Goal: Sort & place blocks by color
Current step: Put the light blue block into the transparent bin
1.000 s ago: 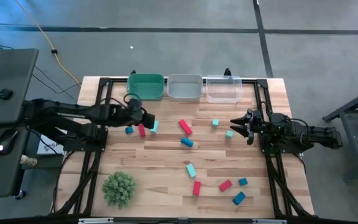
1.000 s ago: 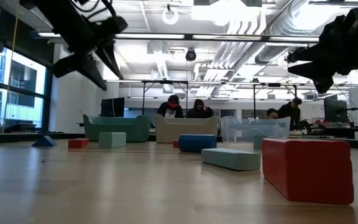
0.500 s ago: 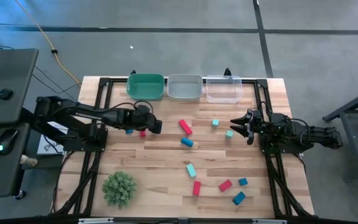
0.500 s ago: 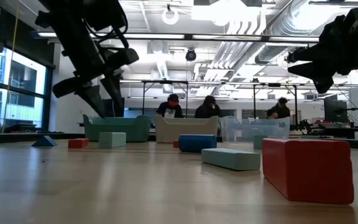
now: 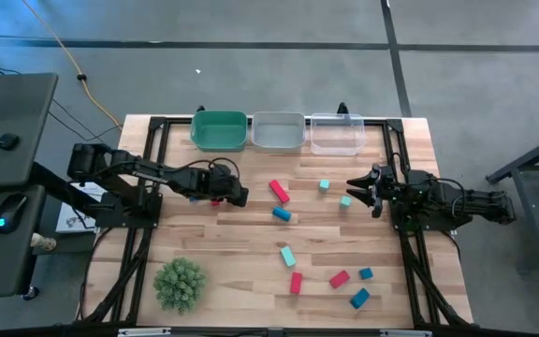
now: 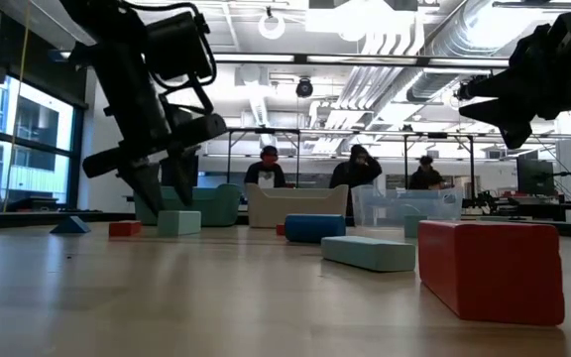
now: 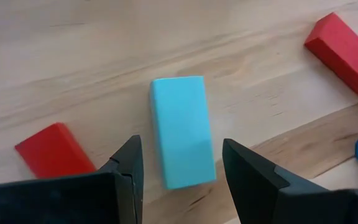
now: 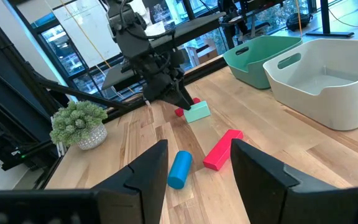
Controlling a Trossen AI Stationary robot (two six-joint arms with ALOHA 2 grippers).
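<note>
Wood table (image 5: 251, 253): left gripper (image 7: 182, 171), jaws open, straddles a teal bar (image 7: 181, 129), lined up to pinch its sides.

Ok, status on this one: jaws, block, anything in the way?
Left gripper open, low over teal block. Right gripper open, waiting at right side. Red block close beside, not blocking.

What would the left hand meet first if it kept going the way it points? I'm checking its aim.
Most likely the light teal bar: it lies straight ahead of the open left hand, between its fingers, flat on the table. How close it is can't be judged.
</note>
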